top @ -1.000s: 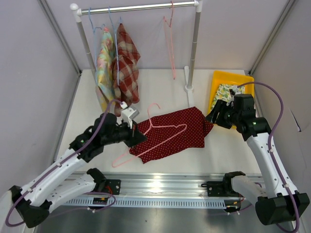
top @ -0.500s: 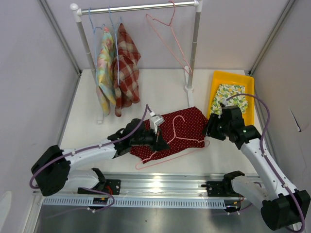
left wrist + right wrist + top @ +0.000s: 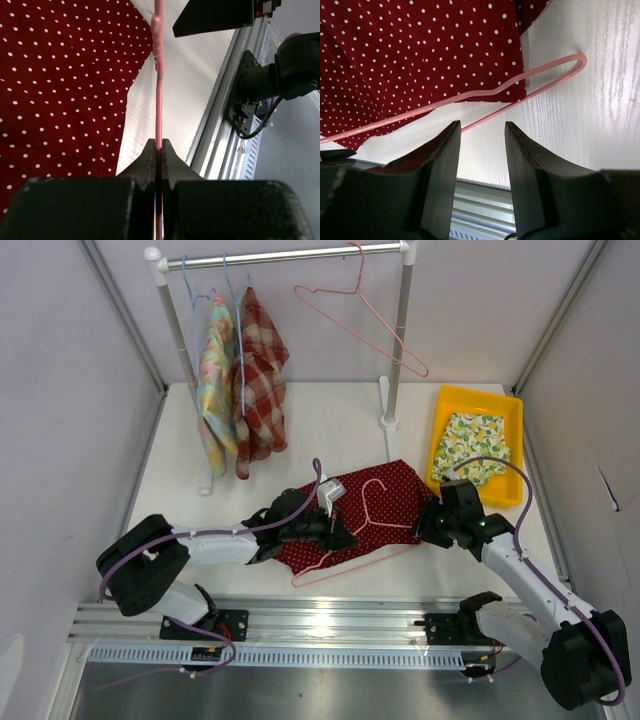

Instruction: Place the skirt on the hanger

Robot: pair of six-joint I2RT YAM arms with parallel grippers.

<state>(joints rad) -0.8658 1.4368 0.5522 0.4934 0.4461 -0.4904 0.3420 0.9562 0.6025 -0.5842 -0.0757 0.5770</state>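
Left hand (image 3: 159, 146) clamped on pink hanger (image 3: 159, 100) held above red skirt (image 3: 60, 75), right hand (image 3: 481, 131) half-open over hanger's end

Plain pale walls (image 3: 60, 390) box in a white table (image 3: 330, 410) left, right and far. Metal clothes rack (image 3: 400, 340) at the far end, aluminium rail (image 3: 330, 622) along the near edge, soft even light.

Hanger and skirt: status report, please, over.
Left gripper shut on pink hanger. Right gripper open, jaws above hanger's wire. Red dotted skirt flat on table, partly under hanger, not yet hung. Nothing in the way.
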